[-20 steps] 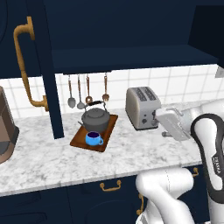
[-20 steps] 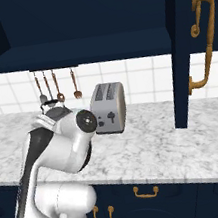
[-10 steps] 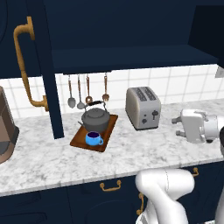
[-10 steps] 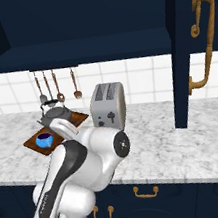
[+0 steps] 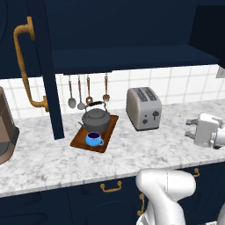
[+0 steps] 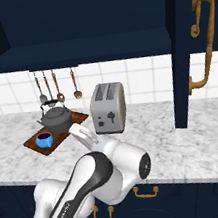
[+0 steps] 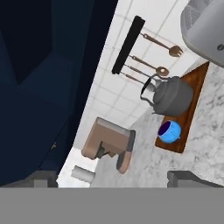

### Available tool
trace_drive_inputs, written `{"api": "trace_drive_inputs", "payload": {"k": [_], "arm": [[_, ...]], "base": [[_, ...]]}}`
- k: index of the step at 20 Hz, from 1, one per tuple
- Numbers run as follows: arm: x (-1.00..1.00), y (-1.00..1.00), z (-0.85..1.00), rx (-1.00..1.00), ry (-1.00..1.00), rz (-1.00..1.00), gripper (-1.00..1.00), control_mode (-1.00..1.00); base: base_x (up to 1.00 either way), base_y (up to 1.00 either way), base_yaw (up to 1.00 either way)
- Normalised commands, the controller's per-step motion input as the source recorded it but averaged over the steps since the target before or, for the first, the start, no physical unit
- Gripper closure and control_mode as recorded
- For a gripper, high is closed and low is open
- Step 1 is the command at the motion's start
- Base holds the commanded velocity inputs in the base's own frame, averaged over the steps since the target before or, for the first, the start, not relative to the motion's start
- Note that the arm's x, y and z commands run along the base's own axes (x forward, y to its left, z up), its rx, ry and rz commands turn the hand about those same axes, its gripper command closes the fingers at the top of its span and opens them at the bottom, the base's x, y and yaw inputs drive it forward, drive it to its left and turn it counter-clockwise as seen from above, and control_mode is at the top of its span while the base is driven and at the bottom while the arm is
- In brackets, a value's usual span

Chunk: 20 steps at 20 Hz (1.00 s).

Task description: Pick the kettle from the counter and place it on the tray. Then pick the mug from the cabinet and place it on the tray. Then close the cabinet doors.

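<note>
One kettle (image 5: pixel 96 119) and one mug (image 5: pixel 93 139) on the tray (image 5: pixel 110 127), not quite touching. Two doors (image 5: pixel 48 88) (image 6: pixel 186 41) swung open. Four utensils (image 5: pixel 88 91) hanging. Gripper (image 5: pixel 190 128) spread wide, holding nothing.

The marbled bench (image 5: pixel 132 154) carries the wooden tray (image 5: pixel 108 129) and a silver toaster (image 5: pixel 143 108), both left of the gripper (image 5: pixel 190 129).

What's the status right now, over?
Hand open, empty, right of the toaster. Kettle and mug both on the tray. Cabinet doors open, nothing blocking them.
</note>
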Motion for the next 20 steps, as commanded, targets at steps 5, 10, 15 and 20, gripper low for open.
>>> {"api": "trace_drive_inputs", "payload": {"k": [5,10,15,20], "arm": [[-0.01,-0.75,0.1,0.16,-0.13,0.0,-1.0,-1.0],[-0.02,-0.53,0.05,0.07,-0.15,0.0,-1.0,-1.0],[-0.01,-0.56,0.0,0.07,-0.1,0.0,1.0,-1.0],[0.0,-0.51,0.01,0.08,0.0,0.0,1.0,-1.0]], "base": [[0.0,0.0,0.0],[0.0,0.0,0.0],[0.0,0.0,0.0],[0.0,0.0,0.0]]}}
